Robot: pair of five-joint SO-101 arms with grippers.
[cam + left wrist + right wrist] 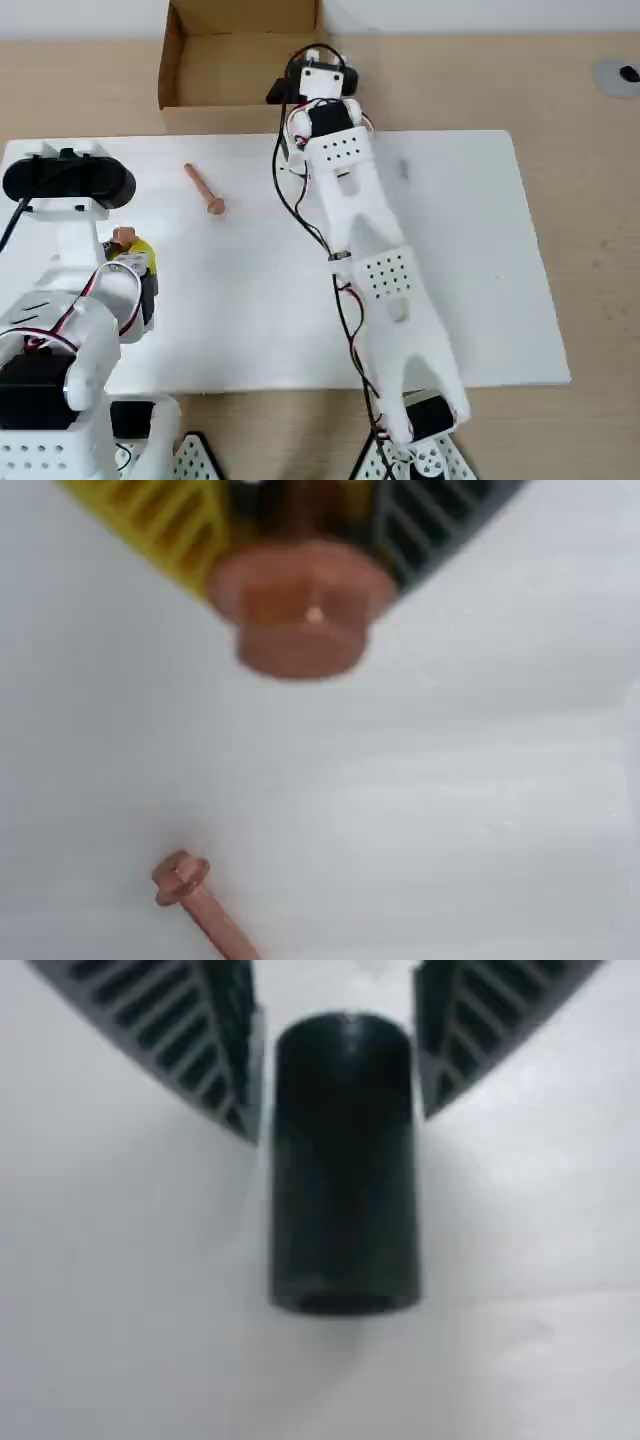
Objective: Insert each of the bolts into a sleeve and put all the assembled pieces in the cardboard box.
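White mat (450, 300) covers the table. Cardboard box (172, 70) sits at the far edge. Right gripper (340, 1120) is far centre, at the black sleeve (345, 1190); can't tell if it's clamped. Left gripper (300, 580), near left, pinches a bolt (300, 620), head sticking out. Spare bolt (205, 190) lies loose between the arms. Step looks like the first insertion. Next move likely needs the bolt tip lined up with the sleeve bore.

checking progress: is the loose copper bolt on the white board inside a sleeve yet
Out. The copper-coloured bolt lies bare on the white board, shank uncovered.
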